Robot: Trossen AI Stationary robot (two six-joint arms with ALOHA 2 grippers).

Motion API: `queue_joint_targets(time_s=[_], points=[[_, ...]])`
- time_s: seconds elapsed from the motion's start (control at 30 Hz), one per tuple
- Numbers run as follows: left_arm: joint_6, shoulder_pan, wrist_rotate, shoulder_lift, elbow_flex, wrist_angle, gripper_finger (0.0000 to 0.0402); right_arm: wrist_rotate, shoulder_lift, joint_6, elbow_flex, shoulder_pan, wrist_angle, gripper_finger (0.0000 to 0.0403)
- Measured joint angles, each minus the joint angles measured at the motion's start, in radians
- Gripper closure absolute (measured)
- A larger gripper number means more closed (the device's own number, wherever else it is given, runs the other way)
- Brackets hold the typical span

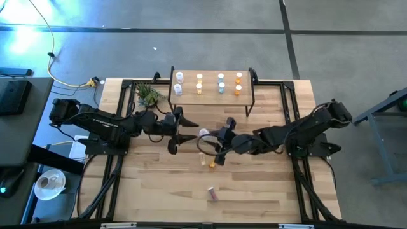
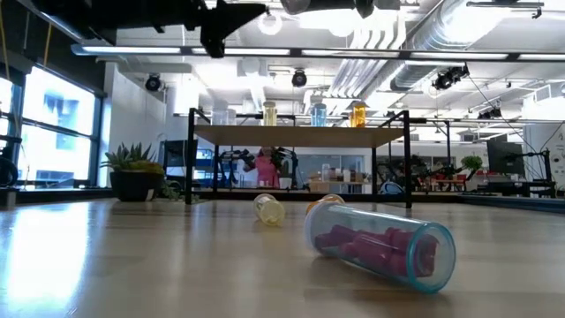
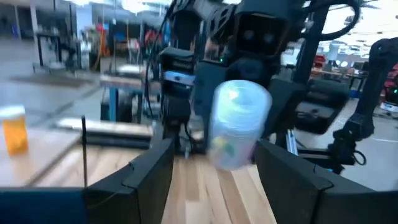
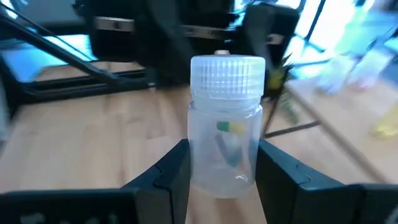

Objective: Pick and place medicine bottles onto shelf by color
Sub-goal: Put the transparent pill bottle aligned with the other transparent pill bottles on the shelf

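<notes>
My right gripper (image 1: 215, 137) is shut on a clear medicine bottle (image 4: 225, 124) with a white cap, held above the table's middle. My left gripper (image 1: 193, 131) is open just left of it; in the left wrist view its fingers stand on either side of the bottle (image 3: 239, 124), and I cannot tell whether they touch it. The shelf (image 1: 213, 95) stands at the far edge with clear, yellow, green-blue and orange bottles (image 1: 220, 83) on its top board. A yellow bottle (image 2: 269, 209), an orange one (image 2: 325, 201) and a bottle of purple pills (image 2: 380, 243) lie on their sides on the table. My right gripper pinches the clear bottle's lower body (image 4: 224, 177) between its two fingers (image 4: 168, 171). The fingers come level from the table's right. The bottle sticks out past the fingertips with its cap (image 4: 227, 74) pointing up, clear of the table.
A small potted plant (image 1: 147, 95) stands left of the shelf. The purple-pill bottle (image 1: 212, 194) lies toward the near edge. Black frame rails run along both sides of the wooden table (image 1: 267, 191).
</notes>
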Motion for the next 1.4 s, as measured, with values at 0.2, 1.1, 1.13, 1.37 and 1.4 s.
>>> queue_joint_targets(time_s=[0.2,1.1,1.13,1.37,1.4], points=[[0.034,0.005,-0.044,0.0,0.006,0.062,0.0186,0.017,-0.006,-0.157,0.0,-0.052,0.054,0.0274],[0.075,0.07,-0.123,0.0,0.01,0.176,0.0186,-0.219,0.03,-0.187,-0.004,-0.213,0.215,0.0274],[0.075,0.072,-0.123,0.0,0.011,0.177,0.0186,-0.244,0.035,-0.187,-0.004,-0.219,0.232,0.0274],[0.075,0.076,-0.121,0.0,0.011,0.154,0.0186,-0.243,0.044,-0.188,-0.004,-0.225,0.232,0.0274],[0.075,0.076,-0.121,0.0,0.011,0.153,0.0186,-0.243,0.044,-0.188,-0.004,-0.225,0.233,0.0274]])
